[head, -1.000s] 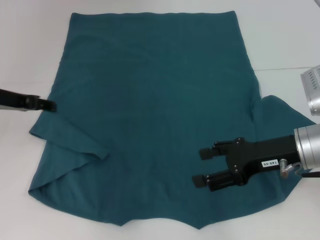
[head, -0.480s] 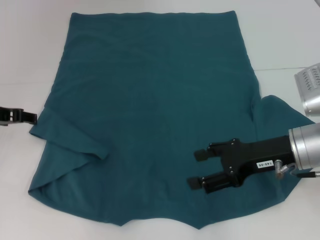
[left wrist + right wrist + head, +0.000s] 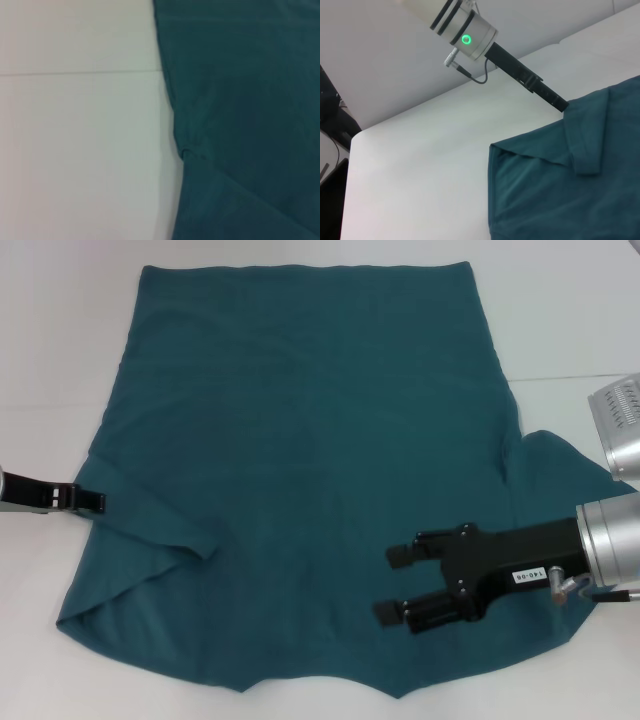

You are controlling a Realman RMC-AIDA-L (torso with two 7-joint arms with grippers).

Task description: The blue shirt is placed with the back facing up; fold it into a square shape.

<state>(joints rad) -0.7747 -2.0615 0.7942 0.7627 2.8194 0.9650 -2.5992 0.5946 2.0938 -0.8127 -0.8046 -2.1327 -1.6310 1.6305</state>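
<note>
I log: blue shirt [image 3: 300, 440] flat, left sleeve folded in; left gripper [image 3: 92, 501] at its edge, closure unreadable; right gripper [image 3: 395, 585] above, fingers apart.

A white table [image 3: 560, 320] fills the scene, with a thin seam line [image 3: 570, 376] crossing it toward the table's right edge, and nothing more to call.

Shirt [image 3: 300, 440]: plain dark teal-blue, no pattern visible. Table [image 3: 60, 340]: white. Right gripper [image 3: 397, 585]: black, silver wrist, small white label. Left gripper [image 3: 95, 500]: black; silver wrist with green ring light in right wrist view.
</note>
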